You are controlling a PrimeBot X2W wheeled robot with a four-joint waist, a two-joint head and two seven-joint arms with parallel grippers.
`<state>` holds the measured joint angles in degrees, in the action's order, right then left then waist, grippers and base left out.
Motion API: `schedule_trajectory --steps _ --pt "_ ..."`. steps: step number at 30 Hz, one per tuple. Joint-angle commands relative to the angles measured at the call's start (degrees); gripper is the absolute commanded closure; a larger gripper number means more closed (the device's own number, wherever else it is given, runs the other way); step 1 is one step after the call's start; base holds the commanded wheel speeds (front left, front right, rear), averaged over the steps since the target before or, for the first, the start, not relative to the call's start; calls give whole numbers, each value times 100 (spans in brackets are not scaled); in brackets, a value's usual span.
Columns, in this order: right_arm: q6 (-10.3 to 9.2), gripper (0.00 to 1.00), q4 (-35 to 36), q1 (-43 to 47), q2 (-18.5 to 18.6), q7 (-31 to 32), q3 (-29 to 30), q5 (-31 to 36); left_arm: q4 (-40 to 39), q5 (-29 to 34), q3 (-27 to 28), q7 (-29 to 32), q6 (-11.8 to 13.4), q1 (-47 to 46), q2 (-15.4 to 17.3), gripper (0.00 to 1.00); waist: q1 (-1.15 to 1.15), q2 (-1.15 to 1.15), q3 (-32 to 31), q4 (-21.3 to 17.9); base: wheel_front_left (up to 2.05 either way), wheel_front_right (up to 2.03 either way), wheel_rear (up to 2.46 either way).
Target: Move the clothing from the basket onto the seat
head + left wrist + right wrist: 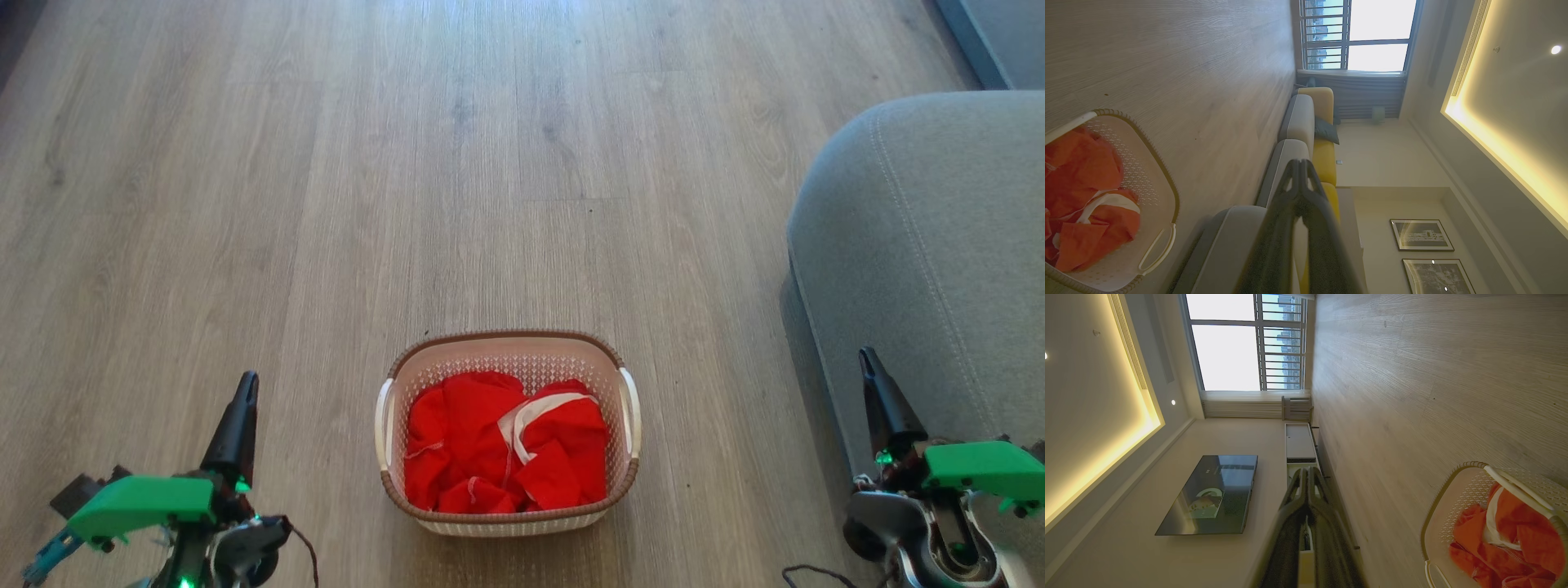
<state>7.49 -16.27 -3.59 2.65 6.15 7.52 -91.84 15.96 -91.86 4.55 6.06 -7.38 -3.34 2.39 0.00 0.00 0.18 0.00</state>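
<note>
On the wooden floor directly ahead of your robot, the basket is sitting squarely between both arms, putting its load within reach of either one. The clothing is lying crumpled inside it. Red folds are filling the basket from wall to wall, and a white trim band is curling across the top of the heap, offering you a raised edge to pinch. Nothing is resting on the seat, which is rising at the right, near the basket but apart from it, its rounded corner facing the open floor. You are holding the left gripper and the right gripper low at either side. Each has its fingers pressed together, is carrying nothing, and is pointing forward past the basket. That parked posture is suggesting the task is not yet begun. Your next move is likely calling for parted fingers coming down over the heap, probably the right gripper's, since it is nearer the seat.
</note>
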Motion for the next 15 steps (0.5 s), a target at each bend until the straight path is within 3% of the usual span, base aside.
schedule_trajectory --steps 1,6,7,15 --pt "0 100 224 -259 22 32 -102 -34 -193 -32 195 41 -11 -284 49 100 0 0 0 0 0 0 0" --pt "0 100 224 -259 22 32 -102 -34 -193 -32 195 41 -11 -284 49 100 0 0 0 0 0 0 0" --pt "1 0 -21 2 -2 -2 -4 1 17 1 -2 -4 1 3 -2 0 0 0 0 0 0 0 0" --pt "1 0 -128 37 6 -97 -89 75 123 29 -98 -119 -1 39 -7 0 0 0 4 -1 0 0 0"
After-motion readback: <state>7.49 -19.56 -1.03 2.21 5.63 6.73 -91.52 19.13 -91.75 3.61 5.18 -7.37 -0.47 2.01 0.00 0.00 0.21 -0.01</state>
